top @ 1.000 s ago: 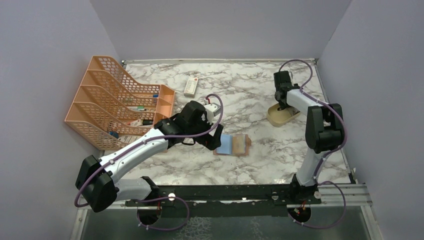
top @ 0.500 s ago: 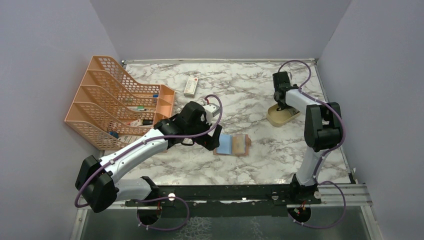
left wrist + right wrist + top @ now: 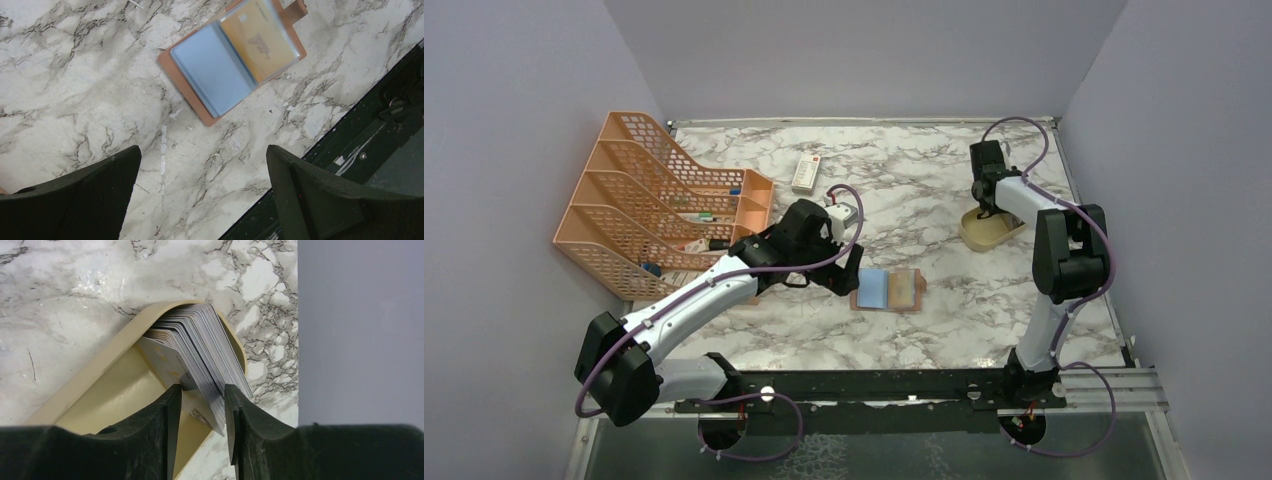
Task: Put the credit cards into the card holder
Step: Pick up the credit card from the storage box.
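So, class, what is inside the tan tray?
A fanned stack of cards standing on edge in the tan tray, the right end effector flanking some. Their lower edges are hidden by it.

Open brown card holder holds blue card and gold card; credit cards lean stacked in tray.

Top cam overhead, wrist cams close; card holder shared top/L.

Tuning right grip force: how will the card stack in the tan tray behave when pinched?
The card stack looks thin-edged and smooth, fanned and leaning in the tan tray: probably slippery, apt to shear apart. The right pincer straddles several cards, so more than one may lift. Each likely light, stiff.
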